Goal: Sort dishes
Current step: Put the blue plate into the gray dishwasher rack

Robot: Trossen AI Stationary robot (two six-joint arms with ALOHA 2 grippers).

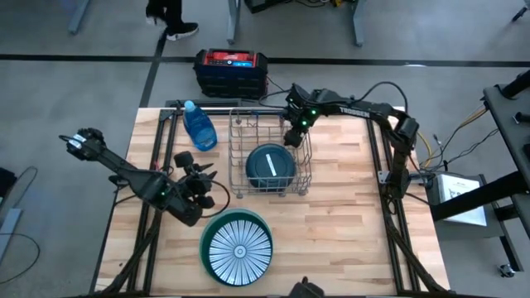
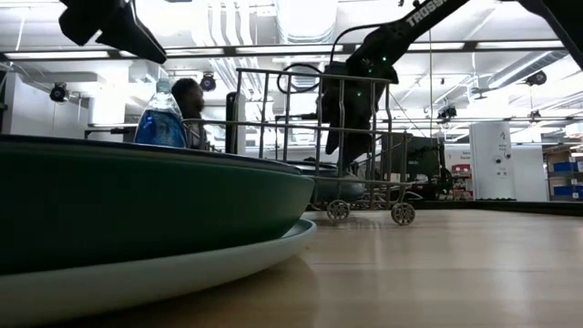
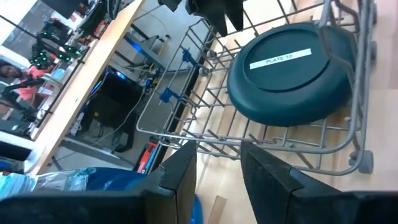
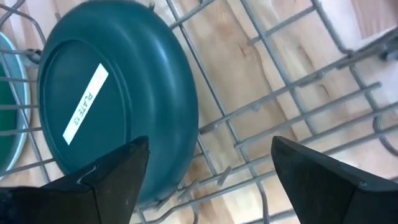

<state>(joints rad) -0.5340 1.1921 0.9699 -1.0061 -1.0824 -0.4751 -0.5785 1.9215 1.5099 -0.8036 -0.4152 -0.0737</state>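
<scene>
pale wood table bears wire rack; both jaws gape, holding nothing.

In the low view the stacked plates fill the near left and run off the picture's edge, so I cannot tell how many lie there. They hide the lower part of the blue bottle behind them. In my right wrist view the dark teal plate is partly covered by my right pincer, whose fingers are cut off at the picture's edge. In my left wrist view my left pincer hides the bench beneath it.
</scene>
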